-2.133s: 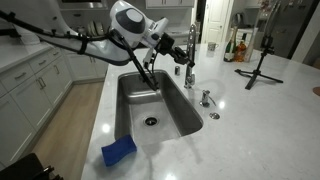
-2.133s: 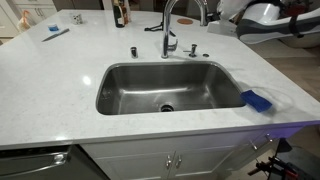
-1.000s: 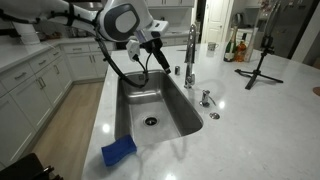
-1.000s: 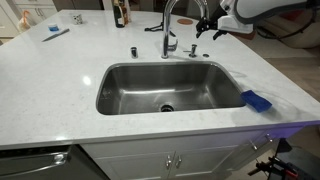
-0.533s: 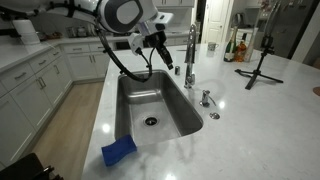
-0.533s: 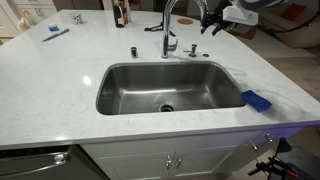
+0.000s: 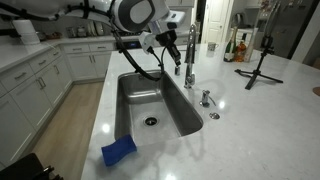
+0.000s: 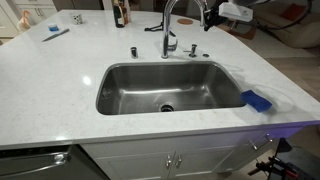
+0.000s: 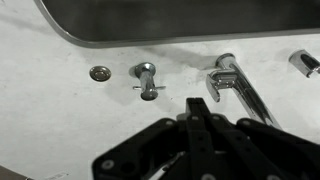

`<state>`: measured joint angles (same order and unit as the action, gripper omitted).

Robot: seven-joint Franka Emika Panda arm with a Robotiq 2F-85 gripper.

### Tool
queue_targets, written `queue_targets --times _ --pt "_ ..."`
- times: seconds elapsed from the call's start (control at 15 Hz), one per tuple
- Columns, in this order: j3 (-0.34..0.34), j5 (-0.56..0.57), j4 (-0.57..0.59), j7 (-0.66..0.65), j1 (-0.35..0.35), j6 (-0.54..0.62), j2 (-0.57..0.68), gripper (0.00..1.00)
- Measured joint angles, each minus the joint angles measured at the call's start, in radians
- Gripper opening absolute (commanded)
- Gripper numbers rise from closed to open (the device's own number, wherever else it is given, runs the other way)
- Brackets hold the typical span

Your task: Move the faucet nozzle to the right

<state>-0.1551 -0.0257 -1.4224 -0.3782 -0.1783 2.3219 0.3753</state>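
The faucet nozzle (image 8: 166, 28) rises from the counter (image 8: 60, 80) behind the sink (image 8: 128, 95), its arch curving over to a tip that ends just beside the gripper (image 8: 207, 19); whether they touch cannot be told. In the wrist view the gripper (image 9: 197, 108) has its jaws pressed together with nothing between them, above bare counter between the soap dispenser and the faucet. A blue sponge (image 8: 257, 100) lies at the sink's edge, and a black tripod (image 7: 262, 62) stands well apart.

The faucet nozzle (image 8: 166, 22) is a tall, shiny chrome gooseneck standing upright behind the sink (image 8: 120, 85). Its arch ends in a downward-pointing tip.
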Motion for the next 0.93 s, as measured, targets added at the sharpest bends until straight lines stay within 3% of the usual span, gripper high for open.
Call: queue_targets --times 0.93 --pt "0.0 -0.002 0.301 -0.004 -0.017 -0.008 0.209 0.0"
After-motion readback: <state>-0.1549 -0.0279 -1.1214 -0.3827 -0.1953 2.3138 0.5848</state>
